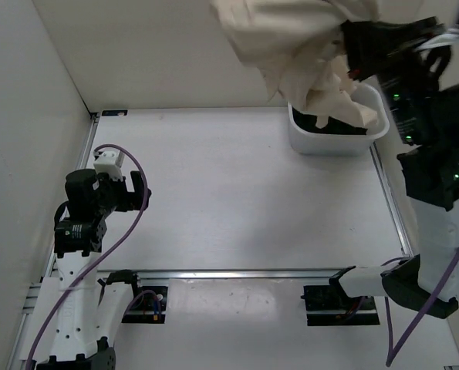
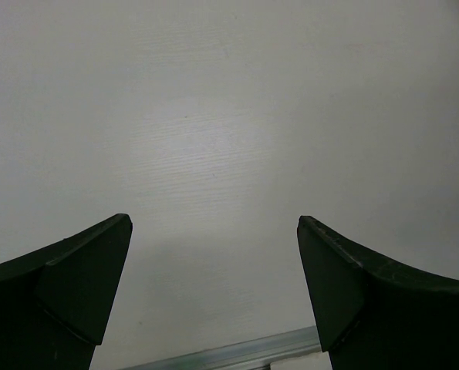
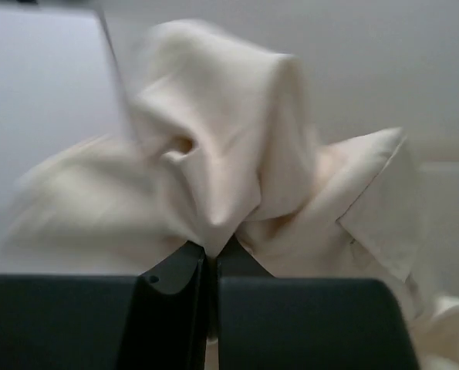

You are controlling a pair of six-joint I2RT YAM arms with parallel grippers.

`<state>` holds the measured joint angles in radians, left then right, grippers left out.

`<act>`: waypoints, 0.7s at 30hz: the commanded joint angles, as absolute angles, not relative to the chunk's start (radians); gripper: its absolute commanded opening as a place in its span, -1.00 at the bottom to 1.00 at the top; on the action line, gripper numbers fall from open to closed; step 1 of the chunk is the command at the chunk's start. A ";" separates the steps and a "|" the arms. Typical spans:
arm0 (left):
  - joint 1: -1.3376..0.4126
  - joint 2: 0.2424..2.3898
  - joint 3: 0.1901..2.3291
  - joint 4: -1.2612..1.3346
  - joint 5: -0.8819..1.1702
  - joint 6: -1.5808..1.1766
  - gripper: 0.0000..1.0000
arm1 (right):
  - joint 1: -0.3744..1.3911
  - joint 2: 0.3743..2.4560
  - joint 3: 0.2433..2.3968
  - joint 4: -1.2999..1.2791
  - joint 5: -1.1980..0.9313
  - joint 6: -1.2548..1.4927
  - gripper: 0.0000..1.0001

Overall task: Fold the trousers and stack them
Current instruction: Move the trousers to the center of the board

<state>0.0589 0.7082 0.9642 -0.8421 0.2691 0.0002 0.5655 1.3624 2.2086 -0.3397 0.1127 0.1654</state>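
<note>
The cream-beige trousers (image 1: 291,46) hang bunched in the air at the top right, lifted high over the white bin (image 1: 302,140); a fold still trails down into the bin. My right gripper (image 1: 351,48) is shut on a pinch of the cloth. In the right wrist view the trousers (image 3: 221,146) bulge out just beyond the closed fingers (image 3: 175,277). My left gripper (image 1: 140,193) is open and empty, well above the bare table at the left. In the left wrist view its two fingers (image 2: 75,285) stand wide apart over the white table.
The white bin at the back right holds something dark (image 1: 341,123) under the cloth. A metal rail (image 1: 237,272) runs across the near side of the table. White walls close the left and back sides.
</note>
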 commanded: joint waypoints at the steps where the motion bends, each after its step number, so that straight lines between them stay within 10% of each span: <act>1: 0.069 0.707 1.019 -0.793 0.224 0.000 1.00 | 0.563 1.405 2.201 -0.184 0.034 0.188 -1.00; 10: 0.100 0.707 1.075 -0.707 0.022 0.000 1.00 | 0.623 1.573 2.041 -0.322 -0.021 0.446 -1.00; 13: 0.100 0.727 1.075 -0.707 -0.002 0.000 1.00 | 0.653 1.688 2.040 -0.521 -0.020 0.439 -0.34; 14: 0.100 0.727 1.075 -0.707 -0.002 0.000 1.00 | 0.666 1.724 2.040 -0.581 -0.031 0.439 0.48; 16: 0.100 0.736 1.062 -0.707 0.009 0.000 1.00 | 0.666 1.860 2.156 -0.814 -0.092 0.378 0.98; 21: 0.100 0.758 1.051 -0.736 0.087 0.000 1.00 | 0.666 1.933 2.225 -1.074 0.012 0.318 0.98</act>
